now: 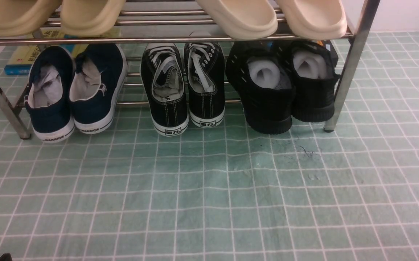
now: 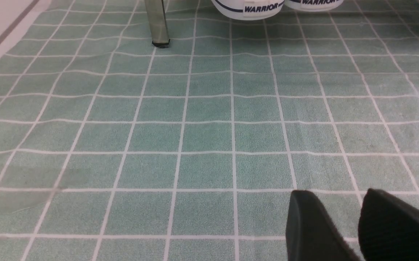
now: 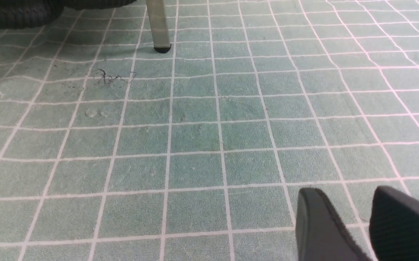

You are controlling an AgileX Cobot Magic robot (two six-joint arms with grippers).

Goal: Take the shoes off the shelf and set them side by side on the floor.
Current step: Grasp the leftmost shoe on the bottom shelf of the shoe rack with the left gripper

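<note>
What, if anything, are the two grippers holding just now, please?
Nothing: the left gripper and right gripper hang with jaws apart over bare floor.

The shelf [image 1: 165,40] stands on the floor [image 1: 209,195] — shoes [image 1: 75,90] on its lower tier.

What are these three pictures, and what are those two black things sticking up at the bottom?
They come from a robot with two arms. The big picture looks forward from between the arms at a metal shelf. The navy shoes it should fetch sit on the lower tier beside black lace-up sneakers and all-black shoes, with cream slippers above.

The other two pictures come from cameras on the robot's wrists. The black things are the fingers of the left gripper and the right gripper. Both are open, holding nothing, over the green squared floor.
</note>
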